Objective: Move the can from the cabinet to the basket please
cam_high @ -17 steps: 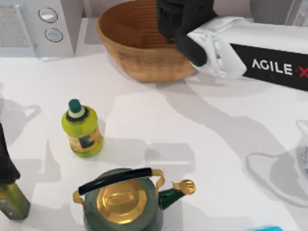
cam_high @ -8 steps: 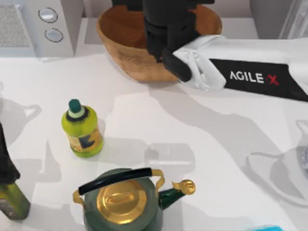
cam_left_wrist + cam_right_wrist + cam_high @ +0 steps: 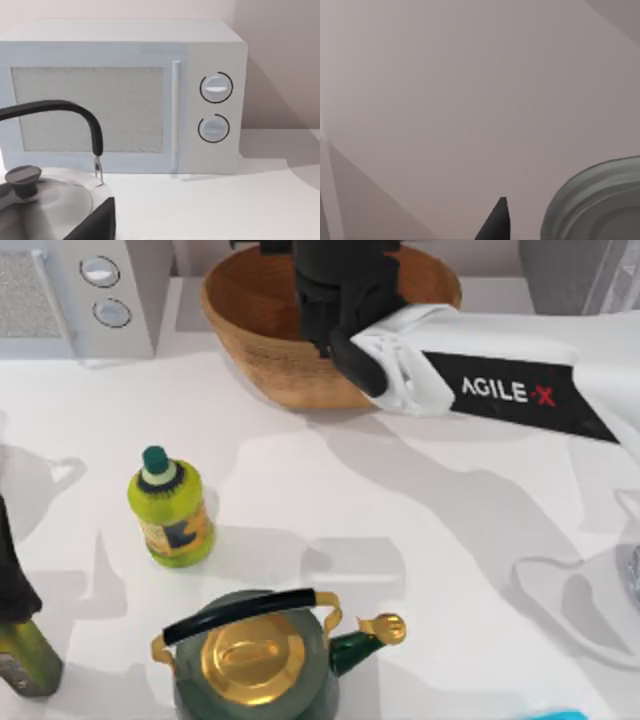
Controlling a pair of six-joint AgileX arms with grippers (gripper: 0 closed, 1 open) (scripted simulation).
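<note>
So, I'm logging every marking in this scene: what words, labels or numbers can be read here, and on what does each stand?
"AGILE·X", white letters with a red X, on the black panel of the right arm reaching over the basket.
The label on the yellow-green bottle shows a dark mark on yellow, too blurred to read.
The microwave knobs carry no readable numbers.
No text on the green kettle.

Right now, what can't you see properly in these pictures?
- Basket middle, top view: the right arm covers it.
- Can, right wrist view: just a grey rim, cut off at the edge.
- Cabinet, top view: cut off at the corner.
- Right end effector's grip: cannot tell.
</note>
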